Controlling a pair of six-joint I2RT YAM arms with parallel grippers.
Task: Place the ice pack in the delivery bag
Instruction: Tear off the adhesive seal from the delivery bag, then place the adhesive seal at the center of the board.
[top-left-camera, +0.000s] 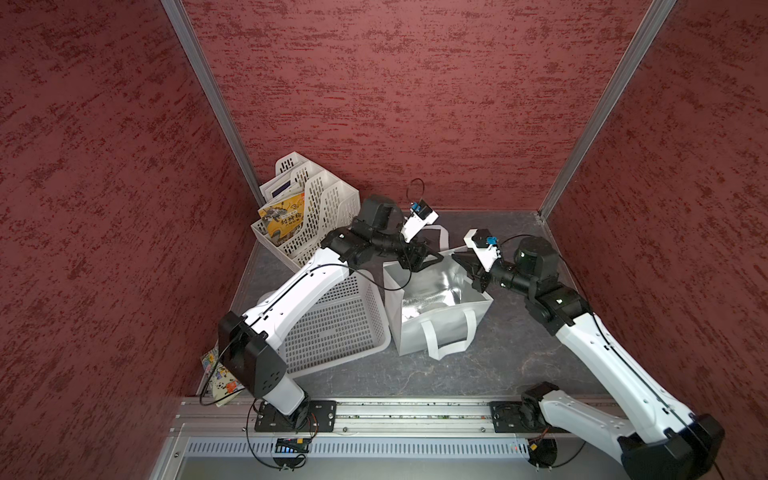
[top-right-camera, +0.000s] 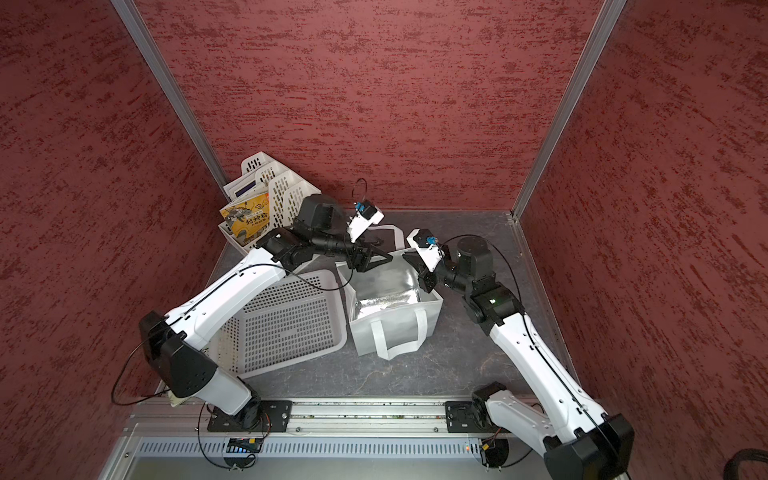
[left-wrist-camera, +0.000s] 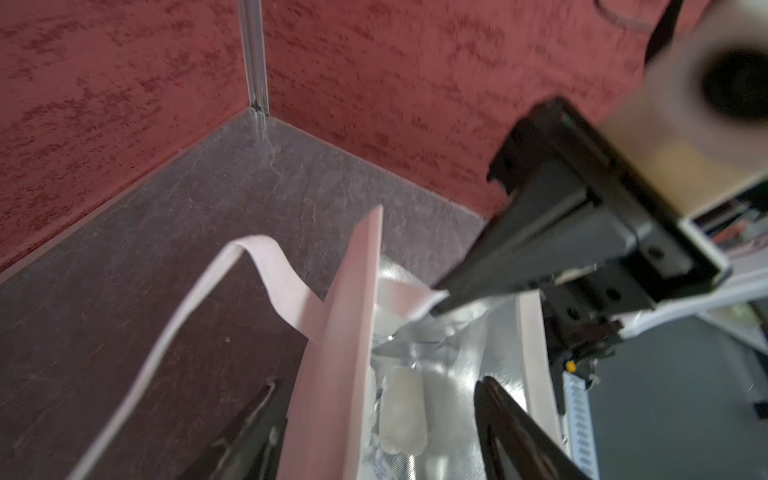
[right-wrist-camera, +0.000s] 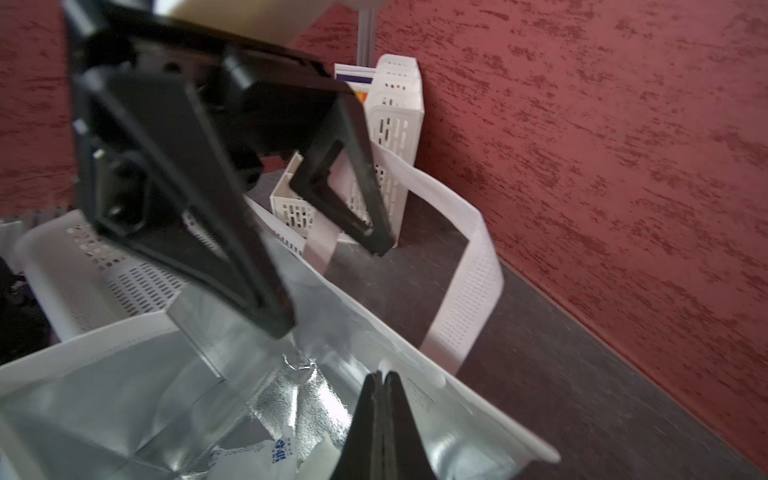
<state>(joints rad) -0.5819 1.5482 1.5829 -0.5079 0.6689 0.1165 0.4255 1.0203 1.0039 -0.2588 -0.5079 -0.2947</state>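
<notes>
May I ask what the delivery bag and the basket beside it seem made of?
Delivery bag: probably soft non-woven fabric, matte white, with crinkled, shiny foil inside. Basket: likely rigid moulded plastic, white, its walls punched with regular slots.

Matt white cloth delivery bag (top-left-camera: 409, 332), shiny crinkled foil lining (top-left-camera: 432, 291), perforated plastic basket (top-left-camera: 332, 328)

One bag (top-left-camera: 409, 336), one ice pack (left-wrist-camera: 403, 411), one basket (top-left-camera: 332, 326) — one rack (top-left-camera: 328, 208).

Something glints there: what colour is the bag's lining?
The lining is silvery foil, clearest in the right wrist view.
</notes>
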